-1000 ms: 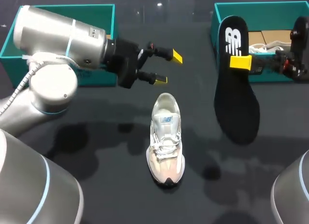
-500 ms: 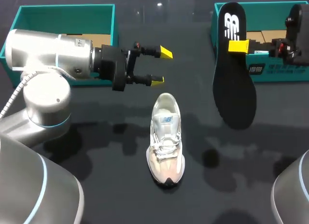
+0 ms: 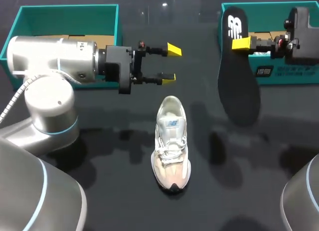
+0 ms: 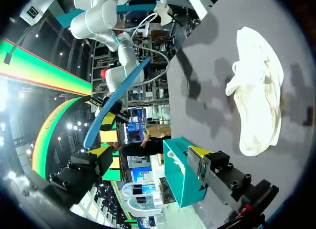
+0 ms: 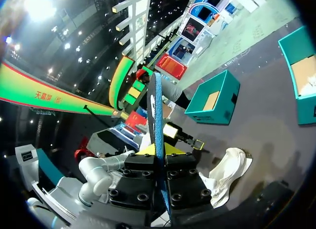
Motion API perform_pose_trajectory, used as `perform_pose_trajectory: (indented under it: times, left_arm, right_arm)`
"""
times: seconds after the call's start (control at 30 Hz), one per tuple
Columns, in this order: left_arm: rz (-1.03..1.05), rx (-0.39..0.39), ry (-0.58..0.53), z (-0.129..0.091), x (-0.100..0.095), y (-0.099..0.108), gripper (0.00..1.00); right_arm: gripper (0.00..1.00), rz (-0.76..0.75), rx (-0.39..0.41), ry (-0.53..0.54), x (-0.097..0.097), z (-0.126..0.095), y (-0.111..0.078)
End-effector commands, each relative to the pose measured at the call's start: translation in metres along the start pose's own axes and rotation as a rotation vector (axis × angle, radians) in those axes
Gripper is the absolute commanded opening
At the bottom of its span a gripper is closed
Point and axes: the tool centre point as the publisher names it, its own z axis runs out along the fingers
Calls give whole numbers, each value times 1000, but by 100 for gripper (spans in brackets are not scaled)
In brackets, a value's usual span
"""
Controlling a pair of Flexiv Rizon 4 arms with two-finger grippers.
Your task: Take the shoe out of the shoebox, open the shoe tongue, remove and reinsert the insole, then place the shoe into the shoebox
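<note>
The black insole [image 3: 238, 86] is pinched between the right jaws beside a teal shoebox [image 3: 299, 74]; the left jaws are held spread beyond the white sneaker [image 3: 171, 144] on the counter [image 3: 224, 191].

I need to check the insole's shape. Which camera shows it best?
The head view: the insole hangs face-on, full length, from the right gripper. The right wrist view shows only its thin edge between the fingers; the left wrist view, a distant curved strip.
</note>
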Motion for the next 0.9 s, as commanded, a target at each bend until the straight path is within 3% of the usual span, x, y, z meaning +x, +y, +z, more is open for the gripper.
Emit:
perform_pose_trajectory:
  times: [0.03,0.2,0.27,0.53,0.9]
  left_arm:
    - [1,3,1,-2,1,1,100]
    - [1,3,1,-2,1,1,100]
    - [4,-13,0,-3,-1,2,100]
    - [31,26,-17,0,-14,2,100]
    - [31,26,-17,0,-14,2,100]
  right_arm:
    - [0,1,24,10,-10,7,9]
    - [0,26,24,-3,-14,10,7]
    - [0,100,39,-55,-27,19,8]
    - [0,255,51,-47,-73,47,22]
    - [0,255,51,-47,-73,47,22]
